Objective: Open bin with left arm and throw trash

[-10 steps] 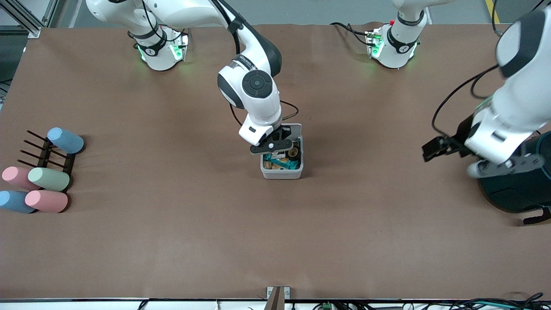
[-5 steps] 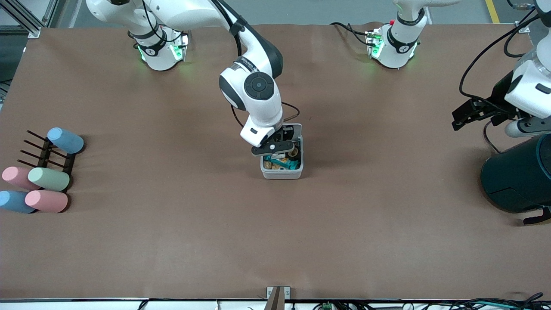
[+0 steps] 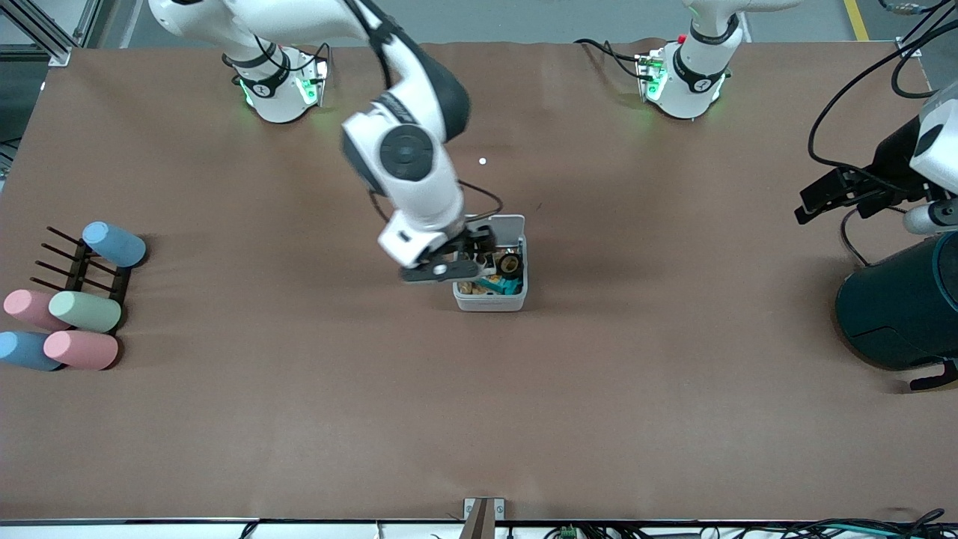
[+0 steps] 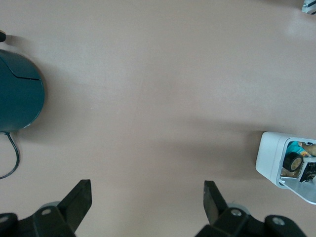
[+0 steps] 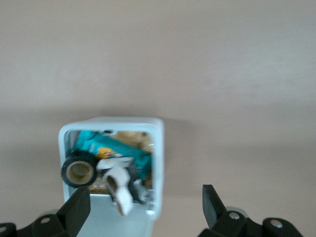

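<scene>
2 open grippers (image 3: pixel 823 196) (image 3: pixel 449 267); tape roll (image 3: pixel 510 263) in bin (image 3: pixel 490 302)

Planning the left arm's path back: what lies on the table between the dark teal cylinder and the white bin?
Nothing: only bare brown table between the dark teal cylinder and the white bin, seen in front view.

You see a large dark teal cylinder (image 3: pixel 902 307) standing at the left arm's end of the brown table (image 3: pixel 299 419). At the right arm's end, pastel cylinders in blue (image 3: pixel 114 244), green (image 3: pixel 84 311) and pink (image 3: pixel 80 349) lie around a black rack (image 3: pixel 82 271). A small white speck (image 3: pixel 482 161) rests on the table between the two bases.
</scene>
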Action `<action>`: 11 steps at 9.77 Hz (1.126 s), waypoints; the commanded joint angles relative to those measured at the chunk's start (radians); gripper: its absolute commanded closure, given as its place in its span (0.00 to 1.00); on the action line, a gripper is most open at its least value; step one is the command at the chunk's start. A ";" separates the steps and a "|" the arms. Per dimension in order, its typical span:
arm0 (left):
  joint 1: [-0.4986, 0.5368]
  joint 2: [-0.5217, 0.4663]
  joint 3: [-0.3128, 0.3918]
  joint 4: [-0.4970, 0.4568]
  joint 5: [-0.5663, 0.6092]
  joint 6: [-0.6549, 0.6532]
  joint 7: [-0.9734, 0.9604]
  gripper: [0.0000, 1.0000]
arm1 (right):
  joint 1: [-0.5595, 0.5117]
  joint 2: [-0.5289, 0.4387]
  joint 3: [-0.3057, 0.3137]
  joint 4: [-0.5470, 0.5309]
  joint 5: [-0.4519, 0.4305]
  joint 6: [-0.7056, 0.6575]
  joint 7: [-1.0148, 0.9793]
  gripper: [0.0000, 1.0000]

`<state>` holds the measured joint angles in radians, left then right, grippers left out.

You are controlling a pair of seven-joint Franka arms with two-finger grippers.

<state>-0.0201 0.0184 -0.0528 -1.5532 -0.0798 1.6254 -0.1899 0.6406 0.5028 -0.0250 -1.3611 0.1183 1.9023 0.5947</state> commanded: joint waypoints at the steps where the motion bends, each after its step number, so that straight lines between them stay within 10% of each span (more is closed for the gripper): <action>1: -0.017 0.017 0.005 0.022 0.027 -0.009 0.009 0.00 | -0.131 -0.119 0.013 -0.027 0.012 -0.165 -0.132 0.00; 8: -0.009 0.014 -0.005 0.025 0.087 -0.016 0.029 0.00 | -0.536 -0.617 0.013 -0.196 -0.068 -0.496 -0.547 0.00; 11: -0.009 0.015 -0.005 0.028 0.084 -0.018 0.026 0.00 | -0.581 -0.618 0.007 -0.127 -0.224 -0.502 -0.682 0.00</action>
<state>-0.0292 0.0304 -0.0566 -1.5448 -0.0119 1.6247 -0.1763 0.0795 -0.1138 -0.0336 -1.4877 -0.0413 1.3835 -0.0266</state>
